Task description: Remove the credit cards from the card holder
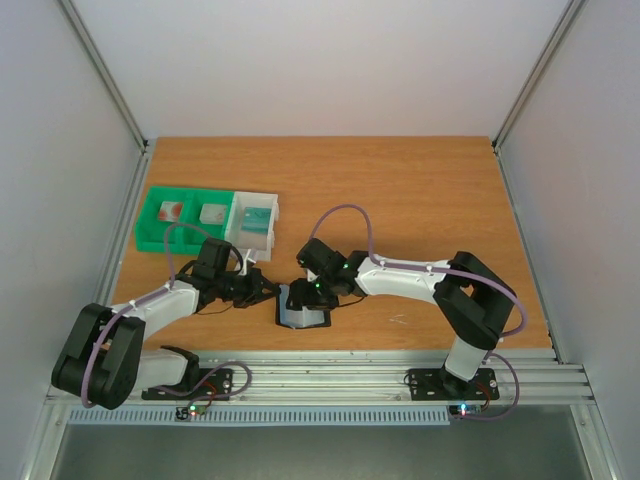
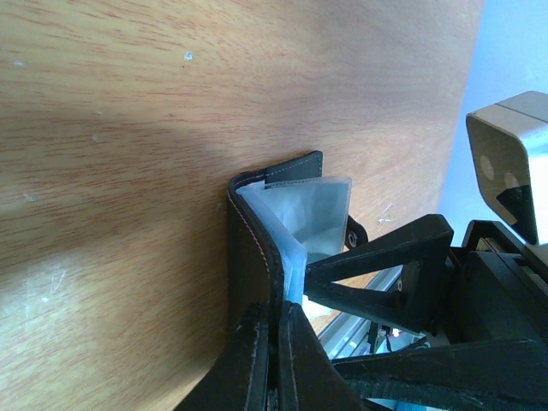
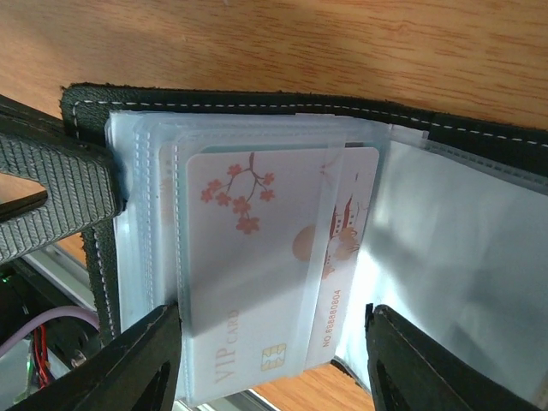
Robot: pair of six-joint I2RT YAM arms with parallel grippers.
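Left pincer [image 2: 276, 318]: clenched on the black cover of the card holder [image 2: 253, 235], at the edge nearest its own wrist. This pins the flap, so the wallet stays spread and cannot slide while the other arm works.
Right pincer [image 3: 272, 315]: released, jaws apart, tilted over the opened sleeves with one finger on each side of a card. I cannot tell whether the pads touch the card's edges.
VIP card [image 3: 257, 248]: white with a blossom branch, lying between the right pincer's fingers. It is still partly tucked in the front sleeve, chip end toward the wrist.
The same card's edge: out of the sleeve, on the side of the right-hand finger. Only a strip with a printed number sticks out.
Clear sleeves [image 3: 467, 244]: fanned out beyond that same finger. They look empty from here.
Step, as I judge it: the wallet is braced and the VIP card lined up for pulling, but none is drawn free under these jaws yet.
Surface [image 1: 420, 190]: bare wood beyond both pincers.
Green tray [image 1: 150, 238] and white tray [image 1: 240, 232]: well beyond the left pincer and probably the drop-off place. Their contents are too small to name.
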